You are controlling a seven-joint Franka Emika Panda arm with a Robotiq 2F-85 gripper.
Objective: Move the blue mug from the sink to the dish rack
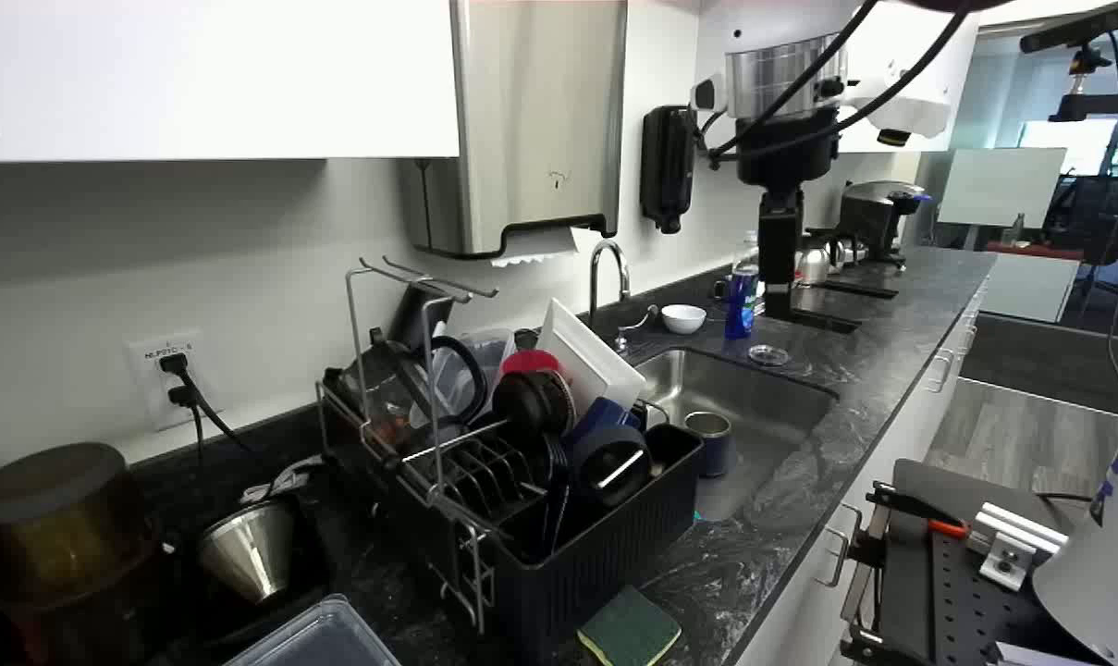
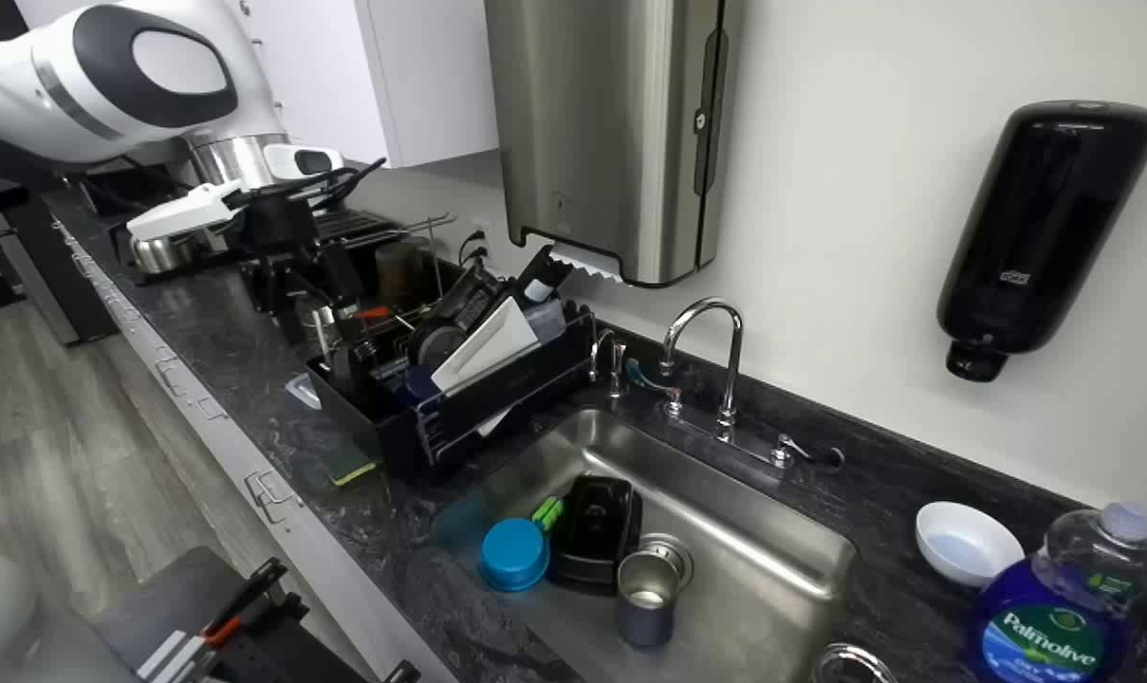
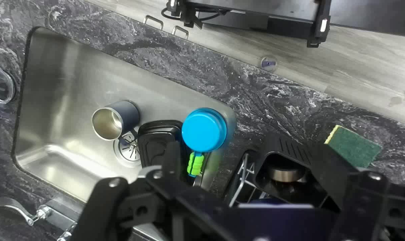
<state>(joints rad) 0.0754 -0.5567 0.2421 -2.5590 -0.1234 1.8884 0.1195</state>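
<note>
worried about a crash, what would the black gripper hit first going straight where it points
Probably the dark marbled countertop beside the stainless steel sink, though depth is unclear; the black plastic dish rack might be clipped first.

Your sink was satiny metal, tbh, and your faucet properly shiny chrome. Your mug looked pretty matt outside, bare metal inside. You had a smooth, stone-look worktop, a glossy plastic soap dispenser, a rough-topped sponge, and a dish rack that looked like matt plastic plus metal wire.
</note>
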